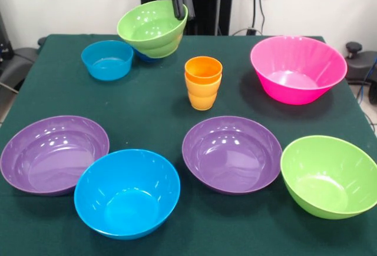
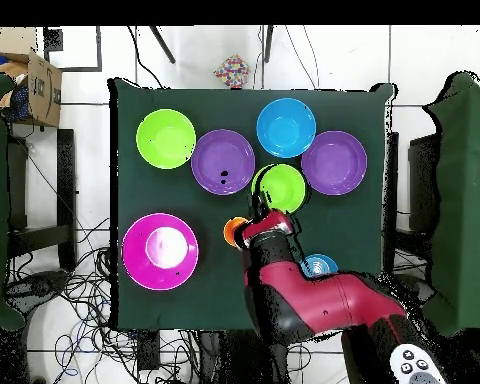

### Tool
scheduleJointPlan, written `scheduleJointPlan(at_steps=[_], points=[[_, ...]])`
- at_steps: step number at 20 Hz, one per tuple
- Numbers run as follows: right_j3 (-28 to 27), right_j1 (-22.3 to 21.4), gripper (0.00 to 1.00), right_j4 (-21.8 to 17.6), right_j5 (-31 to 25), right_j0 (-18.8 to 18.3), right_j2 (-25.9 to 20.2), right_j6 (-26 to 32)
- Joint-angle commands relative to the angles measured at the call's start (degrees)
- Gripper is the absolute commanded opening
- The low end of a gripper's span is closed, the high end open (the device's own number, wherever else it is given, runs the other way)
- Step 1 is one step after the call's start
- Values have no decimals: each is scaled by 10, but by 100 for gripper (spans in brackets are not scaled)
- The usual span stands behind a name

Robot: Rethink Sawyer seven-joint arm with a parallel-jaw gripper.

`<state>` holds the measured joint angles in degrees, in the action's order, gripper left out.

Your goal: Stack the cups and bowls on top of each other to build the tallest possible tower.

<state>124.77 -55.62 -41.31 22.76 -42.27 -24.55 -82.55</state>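
Lifting small green bowl (image 1: 152,29) by rim, gripper (image 1: 179,7) clamped on it; only two cups (image 1: 203,82) nested so far, remaining bowls unstacked across table (image 1: 159,106).

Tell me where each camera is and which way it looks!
Front view: sits across the table, faces the robot; only the gripper shows at the top, its jaws clamped on the small green bowl's rim.
Overhead view: hangs above, looks straight down; the red arm reaches up from the bottom.
Both show: that green bowl, the pink bowl, the stacked orange cups.
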Motion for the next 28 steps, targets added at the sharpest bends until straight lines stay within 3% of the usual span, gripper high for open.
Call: scheduleJointPlan(at_steps=[1, 15, 28], points=[[32, 12, 0, -32, 35, 38, 47, -56], [24, 91, 0, -23, 178, 94, 162, -35], [3, 168, 0, -11, 282, 139, 232, -31]])
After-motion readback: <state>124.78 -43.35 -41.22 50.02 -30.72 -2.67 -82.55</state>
